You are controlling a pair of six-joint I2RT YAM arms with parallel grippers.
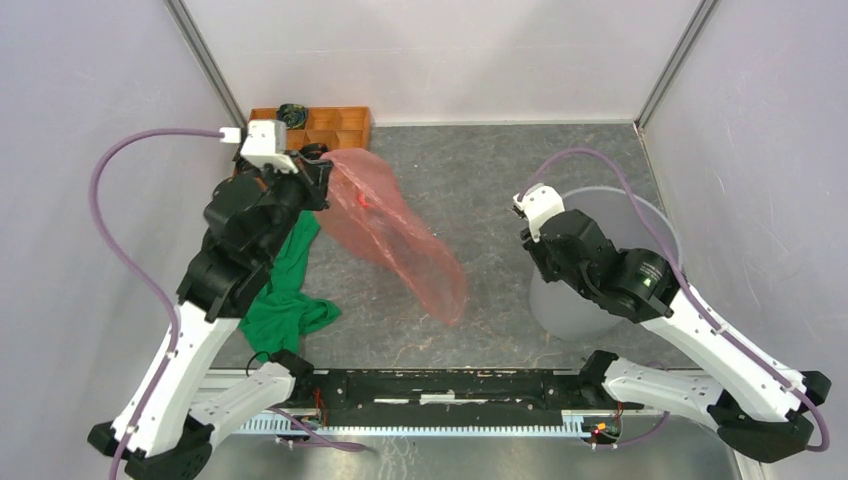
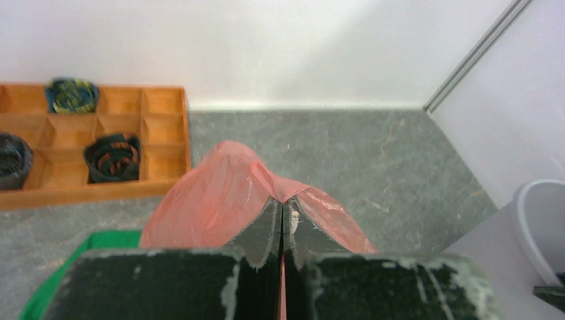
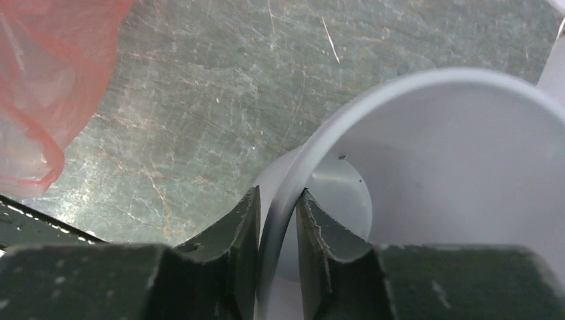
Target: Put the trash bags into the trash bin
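Observation:
The red-orange trash bag (image 1: 395,235) hangs in the air from my left gripper (image 1: 322,165), which is shut on its top edge at the back left. In the left wrist view the bag (image 2: 220,193) drapes over both sides of the closed gripper (image 2: 282,212). The pale grey trash bin (image 1: 620,215) stands at the right. My right gripper (image 1: 530,235) is closing on the bin's left rim. In the right wrist view the rim (image 3: 333,127) passes between the jaws of the gripper (image 3: 276,200), one finger outside and one inside. The bag's lower end (image 3: 40,93) shows at the left there.
A brown wooden compartment tray (image 1: 340,125) with small black rolls (image 2: 112,157) sits at the back left. A green cloth (image 1: 285,290) lies under the left arm. White walls enclose the table at the back and both sides.

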